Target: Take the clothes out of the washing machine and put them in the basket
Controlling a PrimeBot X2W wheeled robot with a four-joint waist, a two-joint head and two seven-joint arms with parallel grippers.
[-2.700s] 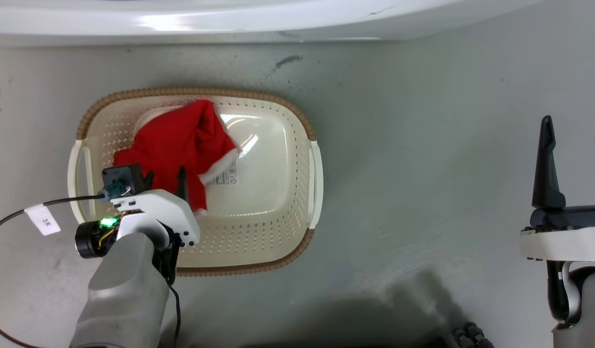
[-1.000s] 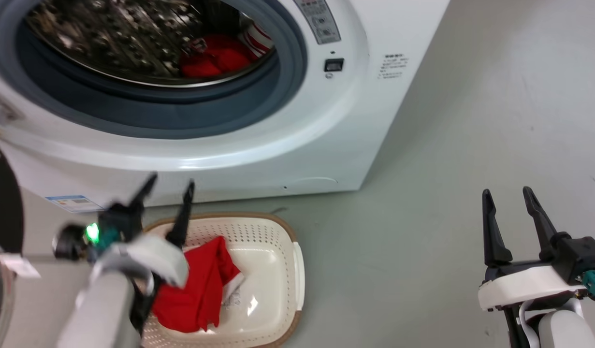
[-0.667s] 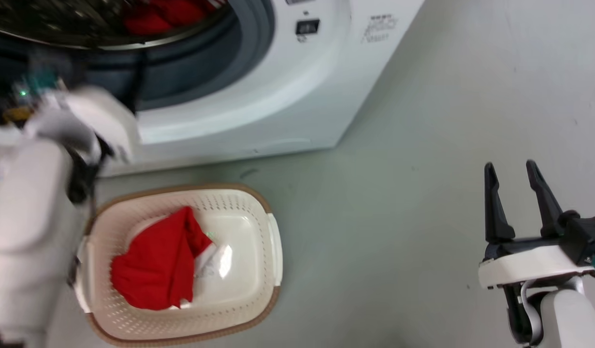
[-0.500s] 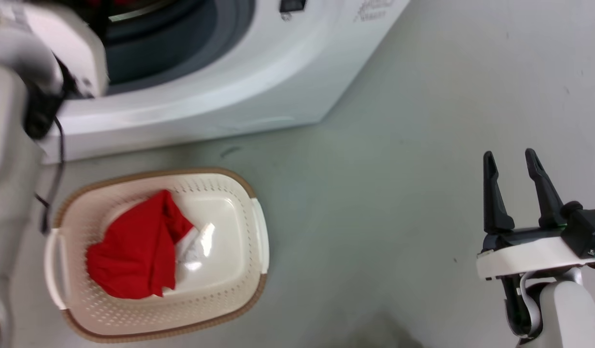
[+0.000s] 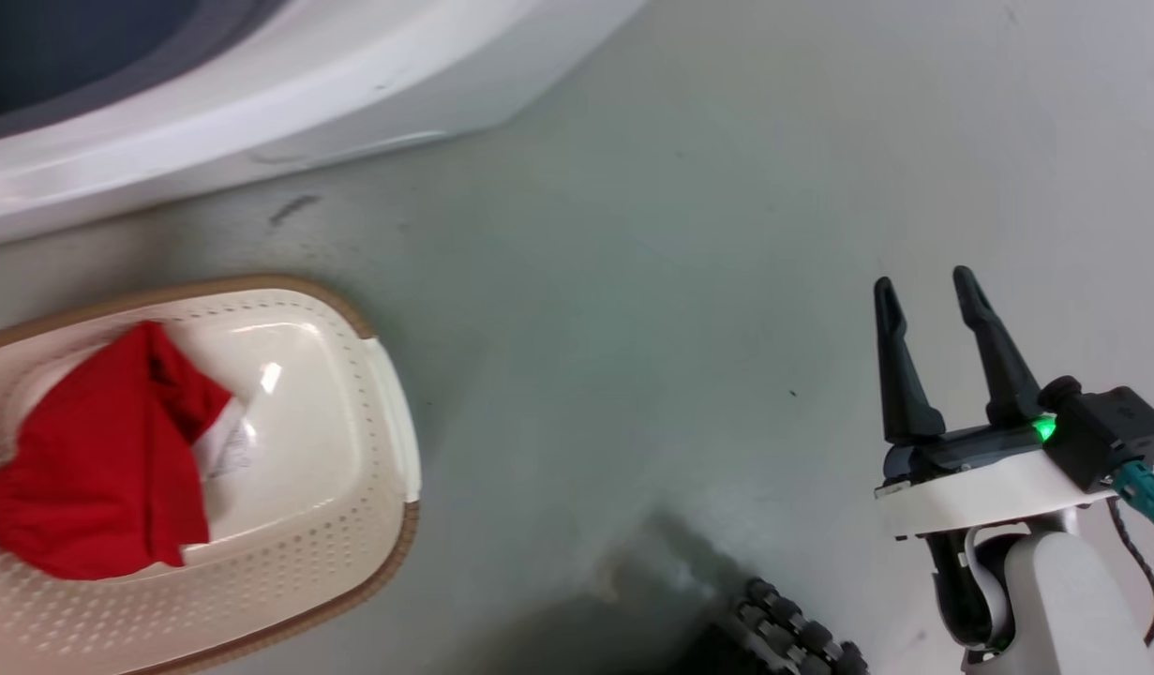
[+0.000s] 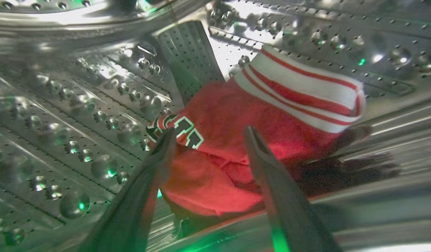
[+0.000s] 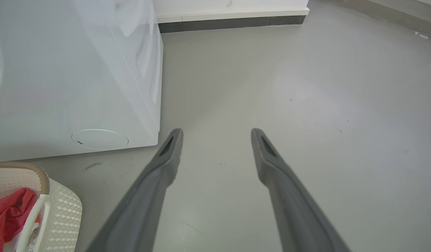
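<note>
Well, the left gripper (image 6: pixel 209 131) gapes wide inside the perforated steel drum (image 6: pixel 78 105), facing a bright red striped-cuffed garment (image 6: pixel 236 115). Another red white-trimmed garment (image 5: pixel 89 469) lies in the cream perforated plastic basket (image 5: pixel 389 394); the right gripper (image 5: pixel 924 281) hangs parted, empty.

Grey floor (image 5: pixel 633 281) bears a dark scuff (image 5: pixel 293 208); black skirting (image 7: pixel 233 23) beyond.

basket (image 5: pixel 390 412): cut off at the head view's left and bottom edges
washing machine (image 5: pixel 211 127): cut by its top edge
emblem (image 6: pixel 185 130): partly behind left fingers (image 6: pixel 148 175)
</note>
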